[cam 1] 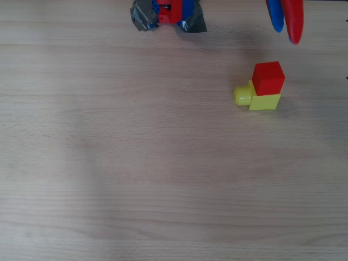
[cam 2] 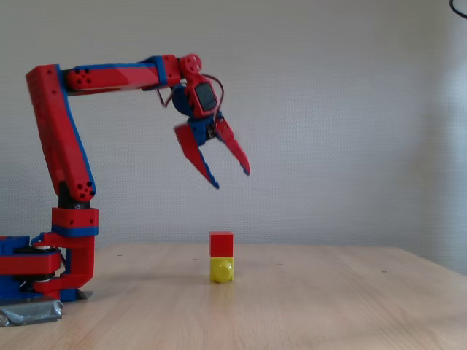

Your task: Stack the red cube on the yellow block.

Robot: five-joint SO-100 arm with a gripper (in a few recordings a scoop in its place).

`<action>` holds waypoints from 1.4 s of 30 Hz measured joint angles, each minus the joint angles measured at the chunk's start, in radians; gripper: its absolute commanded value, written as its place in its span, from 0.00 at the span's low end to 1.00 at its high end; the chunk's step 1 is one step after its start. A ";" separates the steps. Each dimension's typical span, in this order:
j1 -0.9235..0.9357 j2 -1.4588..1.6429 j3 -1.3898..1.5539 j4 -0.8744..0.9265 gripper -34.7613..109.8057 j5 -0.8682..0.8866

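The red cube (cam 1: 268,78) (cam 2: 221,244) rests on top of the yellow block (cam 1: 265,101) (cam 2: 222,269), whose rounded knob (cam 1: 242,95) points left in the overhead view. The stack stands on the wooden table (cam 1: 136,163), right of centre. My red-and-blue gripper (cam 2: 230,178) hangs well above the stack in the fixed view, its two fingers spread apart and holding nothing. In the overhead view the fingertips (cam 1: 287,22) poke in at the top right, beyond the cube.
The arm's base (cam 1: 168,13) (cam 2: 44,273) sits at the table's far edge, taped down with grey tape (cam 2: 29,312). A plain wall stands behind the table.
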 measured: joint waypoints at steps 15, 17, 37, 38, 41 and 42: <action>0.397 0.635 0.732 -0.295 0.24 -0.262; 0.416 0.716 0.818 -0.314 0.24 -0.295; 0.555 1.341 1.367 -0.327 0.24 -0.362; 0.555 1.344 1.384 -0.327 0.24 -0.362; 0.568 1.344 1.402 -0.311 0.24 -0.362; 0.571 1.344 1.404 -0.305 0.24 -0.360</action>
